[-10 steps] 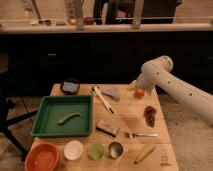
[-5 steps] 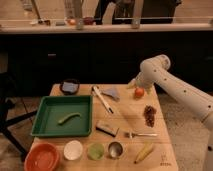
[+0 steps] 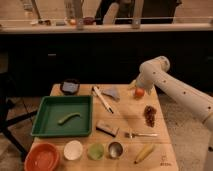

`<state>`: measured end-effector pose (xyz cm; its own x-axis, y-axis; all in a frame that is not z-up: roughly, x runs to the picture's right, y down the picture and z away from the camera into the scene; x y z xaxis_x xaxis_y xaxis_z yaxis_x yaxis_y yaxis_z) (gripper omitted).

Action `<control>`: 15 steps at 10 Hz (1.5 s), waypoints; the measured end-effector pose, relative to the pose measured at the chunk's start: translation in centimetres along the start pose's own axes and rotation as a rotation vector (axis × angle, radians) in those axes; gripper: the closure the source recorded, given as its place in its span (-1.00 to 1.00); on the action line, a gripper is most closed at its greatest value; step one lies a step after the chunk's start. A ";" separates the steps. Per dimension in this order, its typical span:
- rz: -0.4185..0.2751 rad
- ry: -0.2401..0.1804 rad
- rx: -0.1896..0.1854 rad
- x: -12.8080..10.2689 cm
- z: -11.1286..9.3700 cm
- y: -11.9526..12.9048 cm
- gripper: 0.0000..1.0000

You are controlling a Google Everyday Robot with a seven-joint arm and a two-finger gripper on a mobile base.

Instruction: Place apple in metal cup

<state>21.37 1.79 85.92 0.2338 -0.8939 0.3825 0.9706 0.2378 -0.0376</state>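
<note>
With the gripper (image 3: 135,88) beside the apple (image 3: 139,93) right of centre, its grip impossible to judge, it likely needed a centred grasp before reaching the metal cup (image 3: 115,149) bottom centre.

Dim backdrop, warmly lit table (image 3: 125,116), hand (image 3: 135,86) by the apple (image 3: 139,93).

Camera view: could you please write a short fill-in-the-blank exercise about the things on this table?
The metal cup stands between the pale green cup and the yellow ____.
The claw is near the table's far right edge, close by the red ____.
The curved green thing lies inside the green ____.
Missing: banana; apple; tray.
</note>
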 end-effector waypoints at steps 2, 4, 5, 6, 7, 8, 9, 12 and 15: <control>0.001 0.011 0.000 0.4 1.3 1.3 -0.60; 0.011 0.021 0.004 1.1 2.2 2.4 -0.60; 0.015 0.023 0.006 1.5 2.7 2.6 -0.60; 0.018 0.022 0.007 1.7 3.0 2.8 -0.60; 0.021 0.018 0.007 2.2 3.7 3.1 -0.60; 0.023 0.009 0.008 2.5 4.4 3.2 -0.60; 0.024 0.000 0.008 2.7 5.0 3.3 -0.60; 0.023 -0.038 0.001 3.4 6.9 3.6 -0.60; 0.017 -0.066 -0.003 4.0 8.5 3.7 -0.60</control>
<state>25.39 2.35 95.18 0.2462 -0.8626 0.4419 0.9667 0.2515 -0.0477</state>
